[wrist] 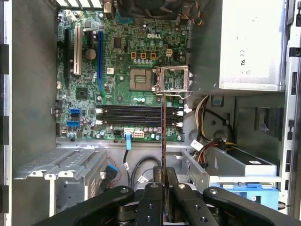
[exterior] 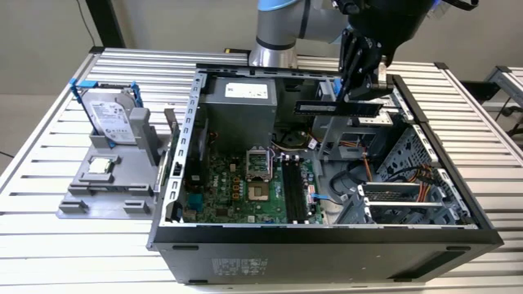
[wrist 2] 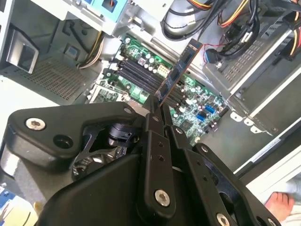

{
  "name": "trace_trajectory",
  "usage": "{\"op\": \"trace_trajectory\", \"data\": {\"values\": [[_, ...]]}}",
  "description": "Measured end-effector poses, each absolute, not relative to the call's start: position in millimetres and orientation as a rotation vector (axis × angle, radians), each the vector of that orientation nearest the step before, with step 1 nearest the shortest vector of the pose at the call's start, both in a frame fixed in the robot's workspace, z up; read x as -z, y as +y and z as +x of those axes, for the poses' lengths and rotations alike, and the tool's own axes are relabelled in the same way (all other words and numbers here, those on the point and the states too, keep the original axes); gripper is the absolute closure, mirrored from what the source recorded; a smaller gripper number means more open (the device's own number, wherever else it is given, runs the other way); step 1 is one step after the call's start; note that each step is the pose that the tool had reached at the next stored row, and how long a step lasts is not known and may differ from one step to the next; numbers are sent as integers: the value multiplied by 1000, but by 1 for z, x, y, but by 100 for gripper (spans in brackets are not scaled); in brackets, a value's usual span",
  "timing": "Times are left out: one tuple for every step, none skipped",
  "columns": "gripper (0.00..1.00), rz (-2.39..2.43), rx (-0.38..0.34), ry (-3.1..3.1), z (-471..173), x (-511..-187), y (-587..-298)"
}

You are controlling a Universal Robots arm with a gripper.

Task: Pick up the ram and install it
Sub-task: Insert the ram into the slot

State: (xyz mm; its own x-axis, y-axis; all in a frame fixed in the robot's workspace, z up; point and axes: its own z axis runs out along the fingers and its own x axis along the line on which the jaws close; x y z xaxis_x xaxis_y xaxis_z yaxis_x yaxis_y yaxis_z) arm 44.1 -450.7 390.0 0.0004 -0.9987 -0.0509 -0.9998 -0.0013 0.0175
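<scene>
**Ram clamped in the gripper above the open case**

In the first wrist view the gripper has its fingers closed tight on the middle of the ram. The ram is seen edge-on as a thin dark line reaching out from between them. In the exterior view the stick hangs level in the air over the open computer case, near the drive cage and well clear of the board.

Below it lies the green motherboard with its row of dark memory slots, none touched by the ram. Farther off, at the exterior view's left, a grey holder on the slatted table carries the hard drive and the processor chip.
</scene>
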Motion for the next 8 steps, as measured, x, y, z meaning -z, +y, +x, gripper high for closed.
{"op": "trace_trajectory", "data": {"values": [[100, -2205, -75, 2203, 43, -390, -451], [100, -2205, -75, 2203, 43, -390, -453], [100, -2204, -75, 2204, 42, -390, -454], [100, -2203, -75, 2205, 42, -390, -455], [100, -2200, -75, 2208, 42, -390, -456], [100, -2196, -75, 2212, 41, -390, -456], [100, -2190, -75, 2217, 41, -390, -456], [100, -2183, -75, 2224, 41, -390, -456]]}}
